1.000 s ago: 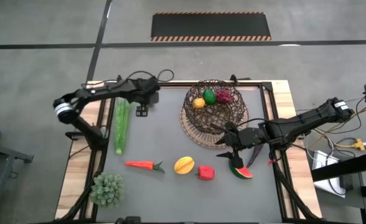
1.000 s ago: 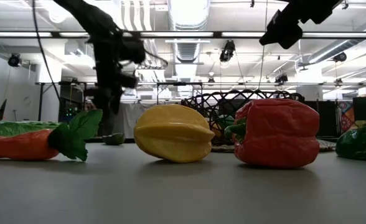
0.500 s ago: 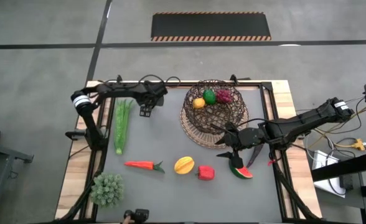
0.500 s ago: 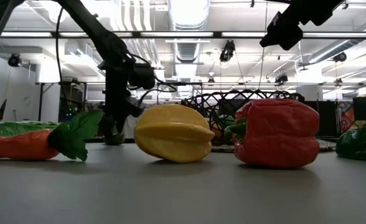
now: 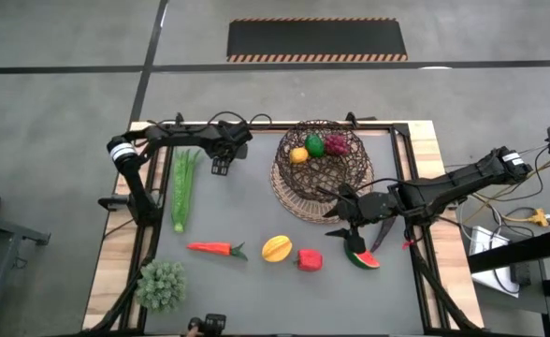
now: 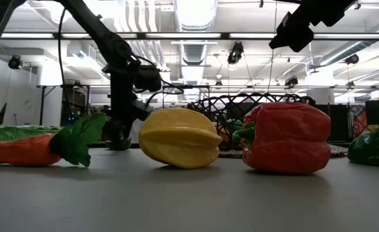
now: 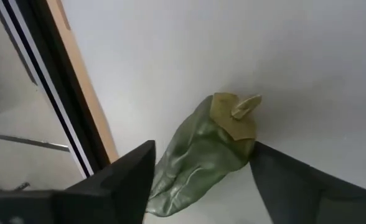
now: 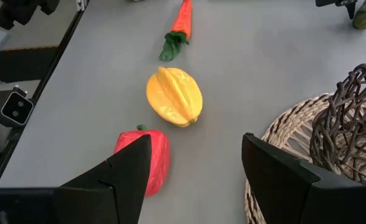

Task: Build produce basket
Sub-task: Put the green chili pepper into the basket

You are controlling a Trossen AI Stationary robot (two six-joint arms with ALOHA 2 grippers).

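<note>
A: Green beans point(image 5: 181, 187) lie far left; the left gripper point(image 5: 221, 165) stands low over a green chili point(image 7: 198, 152), jaws apart either side of it, not gripping.

B: Carrot point(image 5: 215, 248), star fruit point(image 5: 276, 247), pepper point(image 5: 308, 259)?

A: On the table; basket point(image 5: 294, 192) right of centre; right gripper point(image 5: 350, 232) beside it, jaws parted, empty.

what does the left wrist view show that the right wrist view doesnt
Only the left wrist view: up close, a small green vegetable with a tan stem cap lying between the left gripper's open fingers, beside the table's wooden edge.

Only the right wrist view: the carrot, yellow star fruit, red pepper and basket, past the right gripper's open fingers.

Both: the grey tabletop. The green vegetable also shows tiny at the right wrist picture's far corner.
</note>
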